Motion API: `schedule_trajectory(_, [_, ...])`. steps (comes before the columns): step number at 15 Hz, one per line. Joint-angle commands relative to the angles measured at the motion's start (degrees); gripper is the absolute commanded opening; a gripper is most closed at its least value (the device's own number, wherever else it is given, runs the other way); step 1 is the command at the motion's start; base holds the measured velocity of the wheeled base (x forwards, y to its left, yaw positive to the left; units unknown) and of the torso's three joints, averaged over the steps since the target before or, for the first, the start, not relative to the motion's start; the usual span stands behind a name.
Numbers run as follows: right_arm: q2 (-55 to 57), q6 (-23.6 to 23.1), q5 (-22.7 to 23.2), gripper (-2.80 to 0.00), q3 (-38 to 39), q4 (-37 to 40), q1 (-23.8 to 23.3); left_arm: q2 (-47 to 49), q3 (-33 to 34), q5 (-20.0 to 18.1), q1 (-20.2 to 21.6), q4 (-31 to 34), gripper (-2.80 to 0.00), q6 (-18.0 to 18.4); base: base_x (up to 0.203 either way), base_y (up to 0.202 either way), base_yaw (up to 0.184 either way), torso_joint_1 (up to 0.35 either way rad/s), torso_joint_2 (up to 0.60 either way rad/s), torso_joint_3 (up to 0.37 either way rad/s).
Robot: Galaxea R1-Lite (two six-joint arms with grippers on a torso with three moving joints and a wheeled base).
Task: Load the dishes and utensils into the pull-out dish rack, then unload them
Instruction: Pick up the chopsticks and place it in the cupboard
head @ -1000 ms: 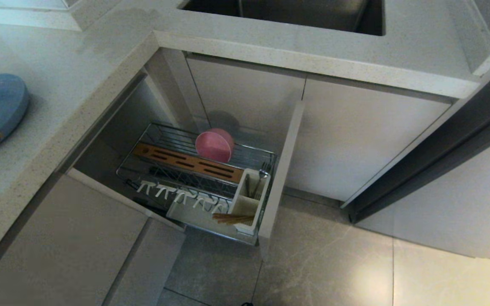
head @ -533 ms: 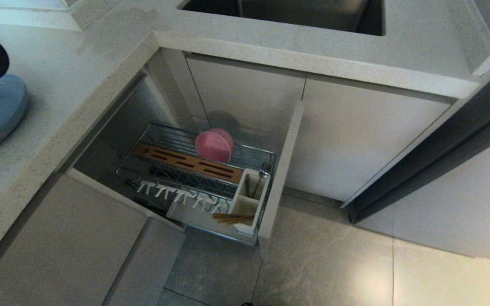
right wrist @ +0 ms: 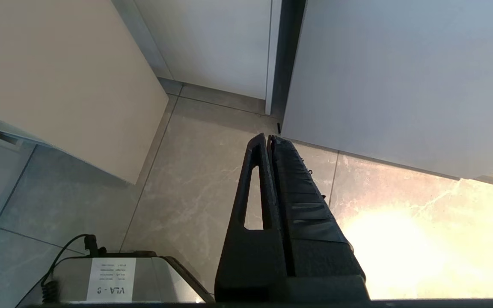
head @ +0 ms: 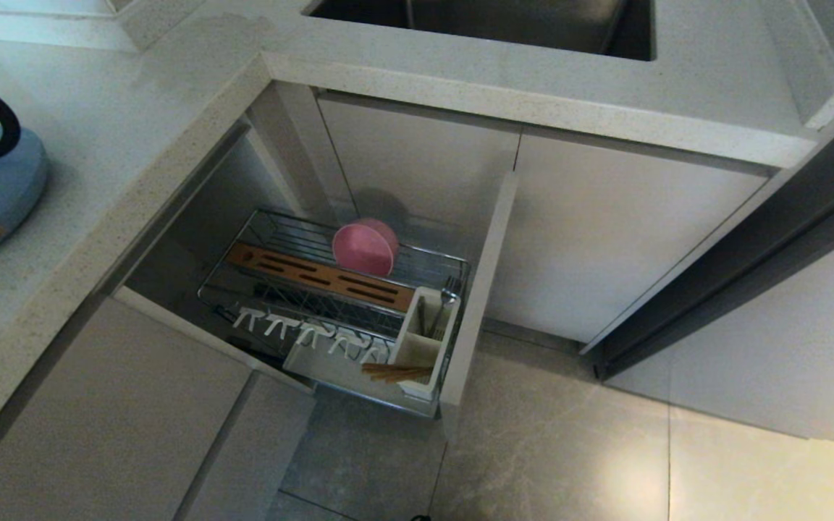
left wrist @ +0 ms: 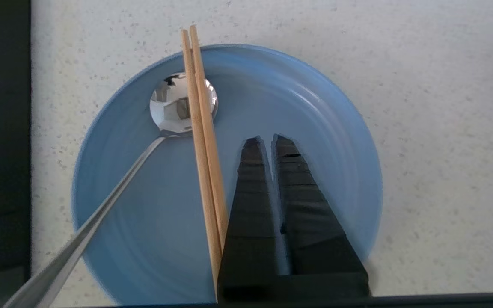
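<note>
I see the blue plate (left wrist: pixel 315 128) on the tabletop (head: pixel 135 130), left of the pull-out dish rack (head: pixel 344 304). Chopsticks (left wrist: pixel 201 128) and a spoon (left wrist: pixel 178 107) lie across it. My left gripper (left wrist: pixel 264 142) hangs over the plate, closed and empty. In the rack: pink bowl (head: pixel 365 248), more chopsticks (head: pixel 395 373). Right gripper (right wrist: pixel 268 137), closed, hangs over the floor (right wrist: pixel 195 179).

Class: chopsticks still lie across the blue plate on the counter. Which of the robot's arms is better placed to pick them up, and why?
Left. The left gripper hangs over the blue plate, just beside the chopsticks, fingers almost shut. The right gripper hangs low over the floor, far from the counter.
</note>
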Motion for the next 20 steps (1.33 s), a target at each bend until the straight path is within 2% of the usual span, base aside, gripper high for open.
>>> schedule_trajectory(1, [-0.04, 0.05, 0.01, -2.80, 0.00, 0.00, 0.01, 1.39, -0.02, -0.64, 0.71, 0.71, 0.00, -0.88, 0.000, 0.000, 0.000, 0.000, 0.00, 0.000])
schedule_trajectory(6, [-0.04, 0.05, 0.01, -2.80, 0.00, 0.00, 0.01, 1.67, 0.06, -1.84, 1.22, 5.02, 0.00, -7.01, 0.000, 0.000, 0.000, 0.000, 0.00, 0.000])
schedule_trajectory(9, [-0.04, 0.03, 0.01, -2.80, 0.00, 0.00, 0.01, 2.34, 0.74, -4.41, 2.61, 5.75, 0.00, -8.81, 0.000, 0.000, 0.000, 0.000, 0.00, 0.000])
schedule_trajectory(15, [-0.04, 0.04, 0.01, -2.80, 0.00, 0.00, 0.01, 3.59, 2.00, -8.61, 5.37, 5.63, 0.00, -10.37, 0.000, 0.000, 0.000, 0.000, 0.00, 0.000])
schedule_trajectory(20, [-0.04, 0.05, 0.01, -2.80, 0.00, 0.00, 0.01, 4.69, 2.00, -11.47, 5.54, 5.36, 0.00, -10.63, 0.000, 0.000, 0.000, 0.000, 0.00, 0.000])
